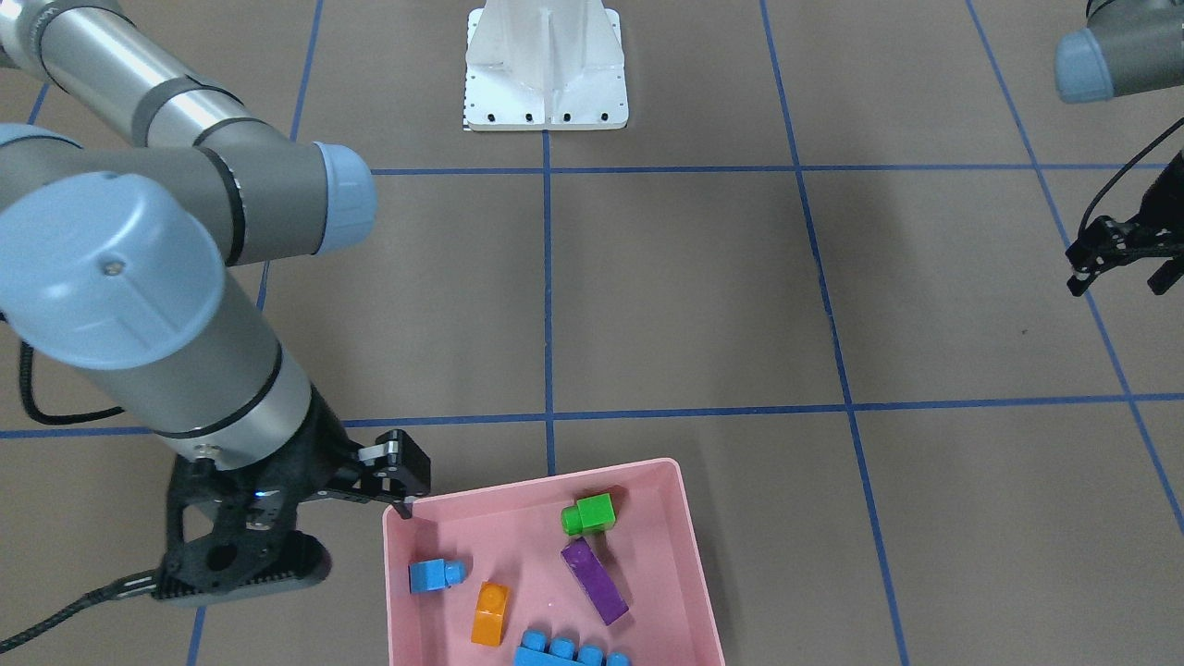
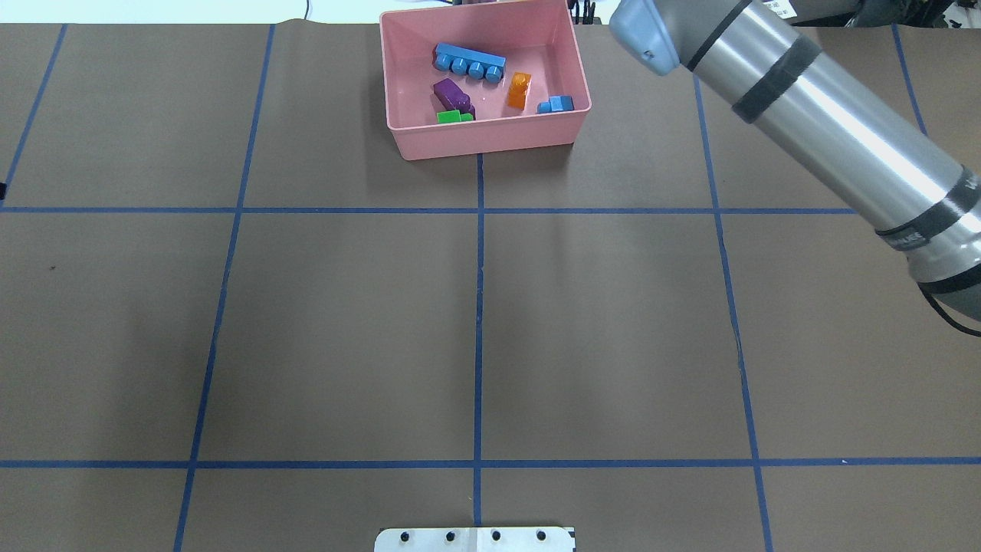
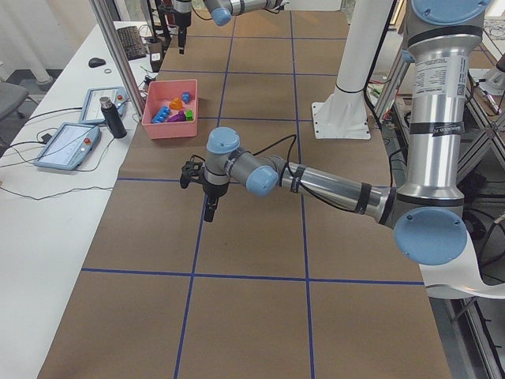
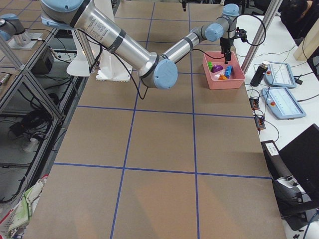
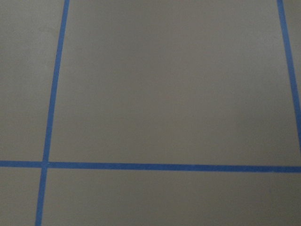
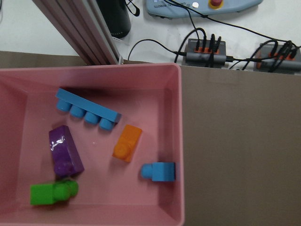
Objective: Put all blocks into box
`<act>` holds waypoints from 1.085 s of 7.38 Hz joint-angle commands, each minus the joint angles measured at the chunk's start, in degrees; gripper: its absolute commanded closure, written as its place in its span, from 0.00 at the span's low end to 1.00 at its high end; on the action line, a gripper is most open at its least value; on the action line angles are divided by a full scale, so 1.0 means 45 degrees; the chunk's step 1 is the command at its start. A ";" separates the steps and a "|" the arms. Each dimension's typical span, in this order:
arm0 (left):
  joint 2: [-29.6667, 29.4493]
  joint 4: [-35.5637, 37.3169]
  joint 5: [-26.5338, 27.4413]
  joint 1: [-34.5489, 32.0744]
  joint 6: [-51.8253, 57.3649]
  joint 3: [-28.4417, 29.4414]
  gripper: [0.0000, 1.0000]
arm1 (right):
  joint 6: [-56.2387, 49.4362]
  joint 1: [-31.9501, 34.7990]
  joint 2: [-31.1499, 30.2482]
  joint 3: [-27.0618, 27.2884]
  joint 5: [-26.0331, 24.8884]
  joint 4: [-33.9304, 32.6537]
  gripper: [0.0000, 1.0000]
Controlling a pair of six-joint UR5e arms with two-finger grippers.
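Note:
The pink box (image 1: 555, 474) sits at the table's far edge from the robot and also shows in the overhead view (image 2: 490, 138). Inside it lie the green brick (image 1: 589, 515), purple brick (image 1: 595, 581), small blue brick (image 1: 435, 575), orange brick (image 1: 490, 613) and long blue brick (image 1: 569, 650). All five show in the right wrist view, with the small blue brick (image 6: 161, 172) near the box's wall (image 6: 181, 141). My right gripper (image 1: 400, 504) hangs over the box's corner, looks open and is empty. My left gripper (image 1: 1119, 277) is open and empty, far from the box over bare table.
The white robot base (image 1: 546, 74) stands at the table's robot side. Past the table edge behind the box are an aluminium post (image 6: 80, 33), cable boxes (image 6: 207, 47), a black bottle (image 3: 110, 117) and tablets. Blue tape lines cross the brown table.

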 commanded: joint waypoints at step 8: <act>0.1787 0.3663 -0.1284 -0.3057 0.9080 0.0353 0.00 | -0.9812 0.4429 -0.9141 0.4234 0.2074 -0.3072 0.00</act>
